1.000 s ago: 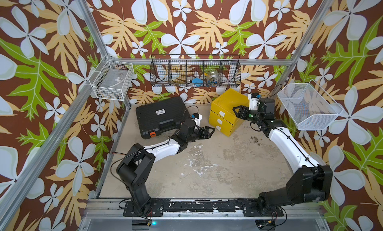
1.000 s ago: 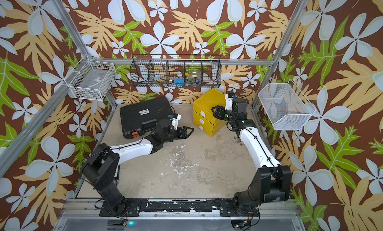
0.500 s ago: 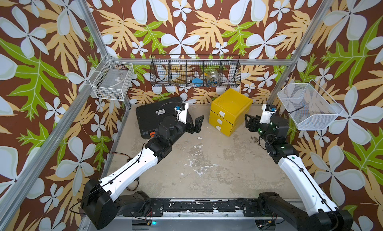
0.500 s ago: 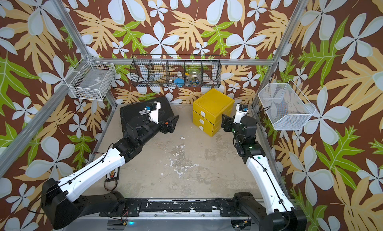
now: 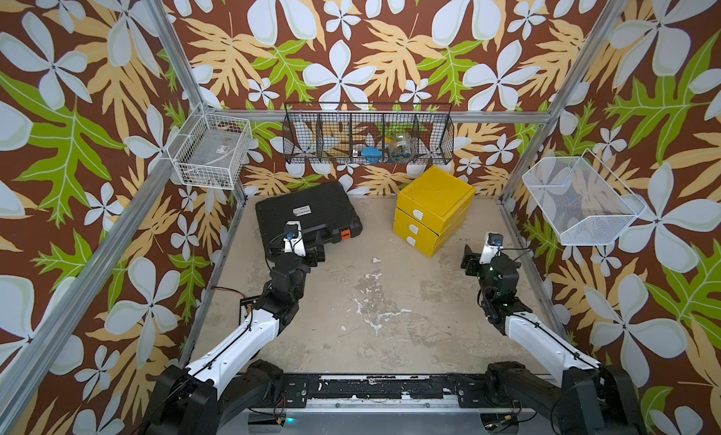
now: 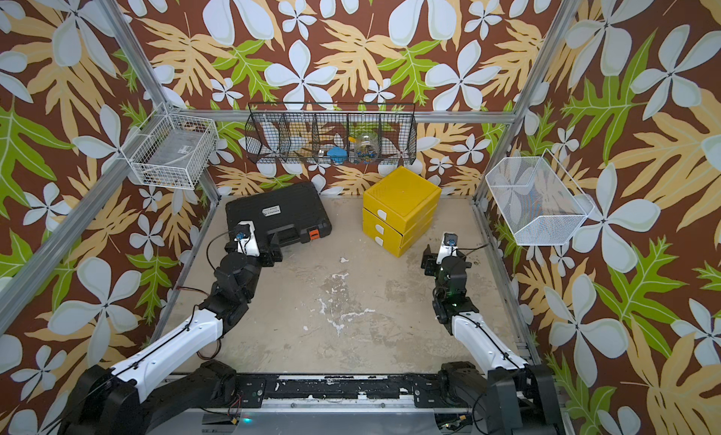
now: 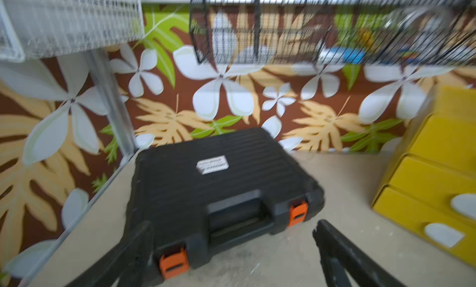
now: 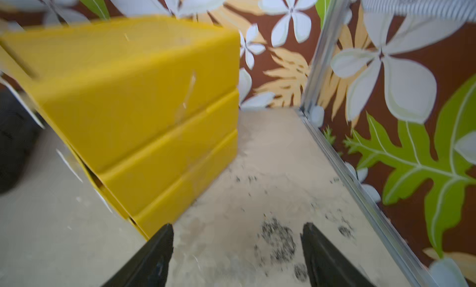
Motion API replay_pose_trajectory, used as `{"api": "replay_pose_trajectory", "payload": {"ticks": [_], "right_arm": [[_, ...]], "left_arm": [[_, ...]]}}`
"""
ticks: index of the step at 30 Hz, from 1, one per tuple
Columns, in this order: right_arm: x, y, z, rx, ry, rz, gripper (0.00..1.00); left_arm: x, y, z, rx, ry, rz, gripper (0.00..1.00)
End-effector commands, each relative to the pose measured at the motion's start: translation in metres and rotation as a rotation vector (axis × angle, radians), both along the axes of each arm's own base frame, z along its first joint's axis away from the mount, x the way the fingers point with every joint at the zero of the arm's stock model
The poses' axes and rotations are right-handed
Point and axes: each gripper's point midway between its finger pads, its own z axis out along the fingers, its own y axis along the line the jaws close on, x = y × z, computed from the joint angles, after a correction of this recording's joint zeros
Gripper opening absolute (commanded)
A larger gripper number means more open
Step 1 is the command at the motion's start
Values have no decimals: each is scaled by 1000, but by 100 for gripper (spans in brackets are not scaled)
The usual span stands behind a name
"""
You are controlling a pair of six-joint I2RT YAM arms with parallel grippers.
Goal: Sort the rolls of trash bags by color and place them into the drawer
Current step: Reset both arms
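Observation:
The yellow drawer unit point(image 5: 433, 206) point(image 6: 402, 202) stands at the back right of the table with its three drawers pushed in. No rolls of trash bags are in view. My left gripper point(image 5: 312, 253) point(image 7: 231, 236) is open and empty, at the front edge of a black case point(image 5: 308, 214) point(image 7: 219, 175). My right gripper point(image 5: 474, 259) point(image 8: 237, 236) is open and empty over bare table, just right of the drawer unit's point(image 8: 141, 105) front corner and apart from it.
A black wire basket point(image 5: 366, 136) on the back wall holds a blue item and a jar. A white wire basket point(image 5: 210, 152) hangs at the left corner. A white mesh basket point(image 5: 581, 202) hangs on the right wall. An aluminium rail point(image 8: 360, 190) runs beside the right gripper.
The right arm has drawn back from the drawer unit toward the front. The left gripper swung left to the black case. The right gripper's jaws have spread wider.

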Motion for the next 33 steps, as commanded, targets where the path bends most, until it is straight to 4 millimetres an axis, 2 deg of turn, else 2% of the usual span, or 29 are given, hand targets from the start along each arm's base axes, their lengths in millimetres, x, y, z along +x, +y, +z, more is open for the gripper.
{"api": "replay_pose_trajectory", "payload": {"ticks": [1,4,7,11,15,16,19,20,24,33], "right_arm": [[-3,-13,2,-50,-85,-65,80],[-10,-13,-12,-49,-103,-61,81],[-11,-11,-17,-50,-120,-50,82],[-11,-10,-10,-37,-183,-49,83],[-14,-8,-25,-40,-210,-29,84],[-15,-9,-22,-47,-236,-36,86],[-3,-11,-31,-39,-165,-60,88],[1,-10,-34,-37,-132,-56,99],[3,-10,-35,-44,-136,-55,100],[0,-10,-32,-36,-149,-48,100]], "left_arm": [[-6,34,-15,-4,-57,89,100],[-12,42,-49,19,-38,97,100],[-19,40,-65,19,-80,70,100],[-18,37,-70,31,-104,37,100],[-20,44,-77,-3,-113,38,100],[-21,43,-75,10,-129,32,100],[-14,44,-83,-6,-73,37,100],[-12,46,-80,-7,-88,49,100],[4,52,-90,-66,-23,14,100],[2,53,-91,-71,-18,16,100]]}}
